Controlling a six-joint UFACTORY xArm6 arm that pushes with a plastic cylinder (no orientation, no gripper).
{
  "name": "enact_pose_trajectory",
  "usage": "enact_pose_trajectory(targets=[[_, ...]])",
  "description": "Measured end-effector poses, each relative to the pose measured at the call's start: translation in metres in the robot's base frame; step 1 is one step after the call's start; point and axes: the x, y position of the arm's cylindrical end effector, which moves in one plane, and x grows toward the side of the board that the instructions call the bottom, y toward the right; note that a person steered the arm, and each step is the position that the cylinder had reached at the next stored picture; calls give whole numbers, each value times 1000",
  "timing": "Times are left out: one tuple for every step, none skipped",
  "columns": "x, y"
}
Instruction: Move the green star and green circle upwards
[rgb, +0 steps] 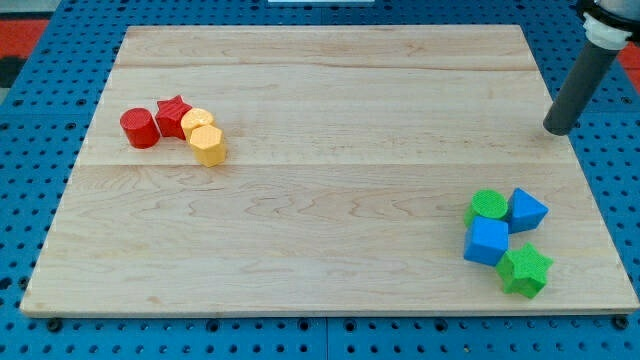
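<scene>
The green star (525, 271) lies near the board's bottom right corner. The green circle (488, 207) sits a little up and left of it. Between them are two blue blocks: a blue cube (487, 241) touching both, and a blue block (526, 210) right of the green circle. My tip (557, 129) rests near the board's right edge, well above this cluster and apart from every block.
At the view's left sit a red cylinder (140, 128), a red star (173, 115), a yellow block (197, 123) and a yellow hexagon (208, 144), packed together. The wooden board (320, 180) lies on a blue pegboard.
</scene>
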Motion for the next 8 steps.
enact_pose_trajectory(targets=[[1, 4], [1, 4], [1, 8], [1, 11], [1, 17], [1, 17], [1, 19], [1, 18]])
